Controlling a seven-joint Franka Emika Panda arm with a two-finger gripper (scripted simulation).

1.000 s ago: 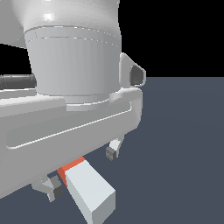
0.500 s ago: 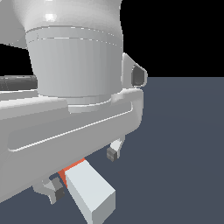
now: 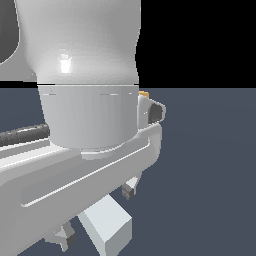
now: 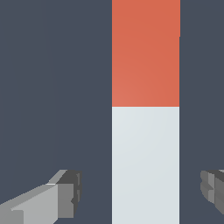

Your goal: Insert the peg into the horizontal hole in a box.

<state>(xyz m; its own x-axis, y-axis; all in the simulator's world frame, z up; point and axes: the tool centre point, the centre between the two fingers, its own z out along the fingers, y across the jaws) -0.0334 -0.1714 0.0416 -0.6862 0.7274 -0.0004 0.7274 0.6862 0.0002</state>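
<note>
My hand (image 4: 140, 192) is spread open around the peg (image 4: 145, 131) — one finger (image 4: 65, 194) stands off one flank of the white-grey length and the other off the opposite flank, neither touching it. The peg lies flat on the dark tabletop (image 4: 52, 87), its red-orange end pointing away from my fingers. In the exterior view my arm fills most of the frame, and only the peg's white-grey end (image 3: 107, 225) shows beneath it — between the two fingertips (image 3: 128, 190). The box is not visible in either view.
</note>
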